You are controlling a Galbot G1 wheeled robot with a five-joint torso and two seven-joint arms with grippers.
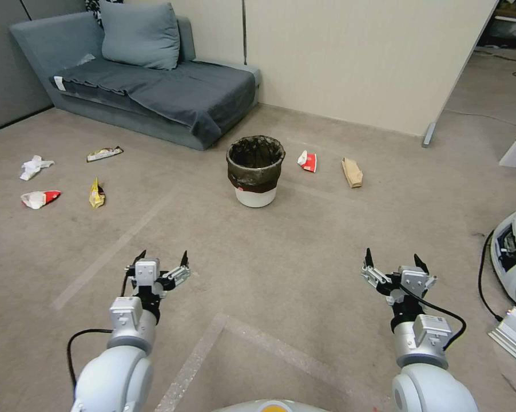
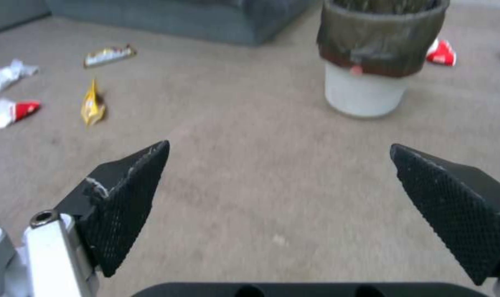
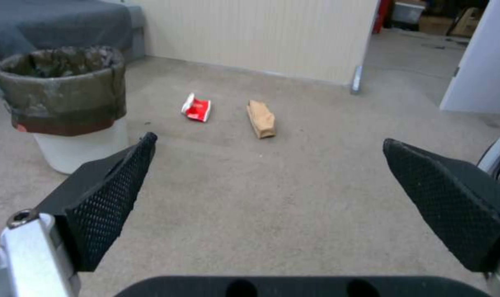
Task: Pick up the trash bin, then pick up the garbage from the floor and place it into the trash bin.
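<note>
Trash bin (image 1: pixel 255 170) stands well ahead, between left hand (image 1: pixel 162 258) and right hand (image 1: pixel 393 260), both spread empty

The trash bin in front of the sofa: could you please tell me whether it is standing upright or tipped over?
Upright: the trash bin stands on its white base on the carpet, its lined rim facing up.

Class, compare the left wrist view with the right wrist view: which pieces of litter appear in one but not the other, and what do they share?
Left wrist alone: a white tissue, a yellow packet, a long snack wrapper and a red-and-white wrapper. Right wrist alone: the tan paper bag in full. Both share the trash bin, another red wrapper beside it, and the carpet. Each open end effector, left and right, holds nothing.
</note>
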